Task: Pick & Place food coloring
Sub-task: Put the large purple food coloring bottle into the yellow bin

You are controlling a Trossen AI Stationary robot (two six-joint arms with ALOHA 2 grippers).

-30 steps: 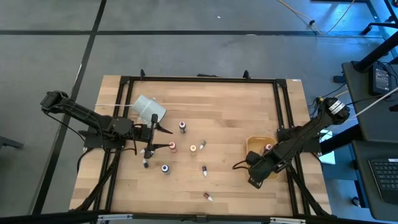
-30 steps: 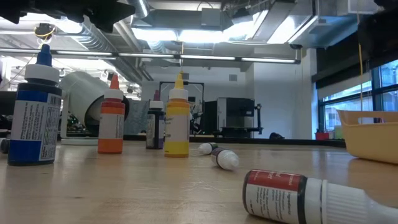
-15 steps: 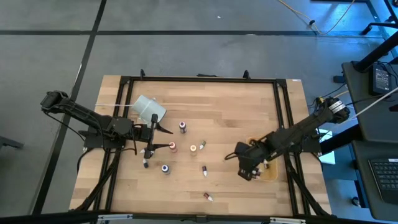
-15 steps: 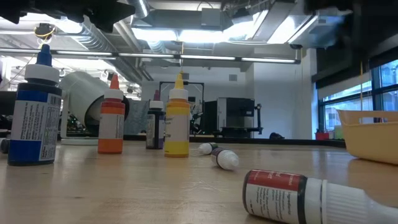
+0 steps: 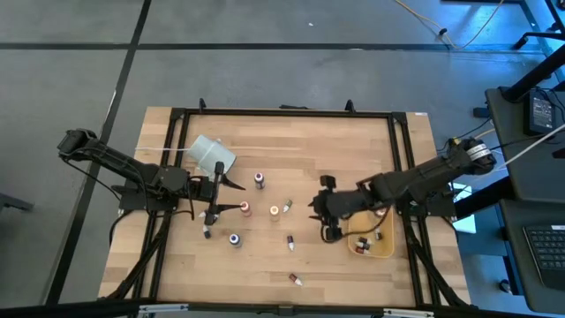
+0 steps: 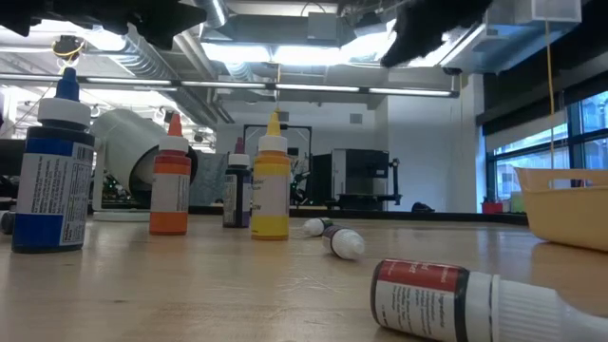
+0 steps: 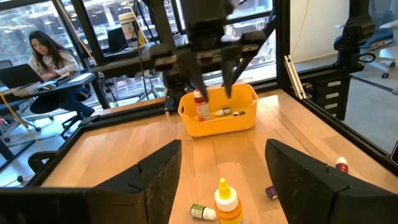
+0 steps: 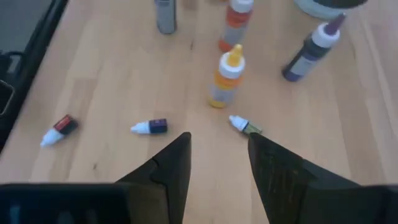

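Observation:
Several small food coloring bottles are spread over the middle of the wooden table. A yellow one, an orange one and a dark one stand upright. A red-labelled one, a dark one and a green one lie on their sides. More bottles lie in the yellow bin. My right gripper hangs open above the table, left of the bin and right of the bottles. My left gripper waits open at the table's left, beside the orange bottle.
A white cup-like cylinder lies on its side toward the far left. A blue bottle stands close to the low camera, and a red bottle lies near it. Black frame rails run along the table's edges. A person sits at a desk beyond the table.
My right gripper has swung from the near left side of the yellow bin toward the table's left and a little toward the far edge. It now hangs over bare wood facing the bottles. The bottles and the bin have stayed put.

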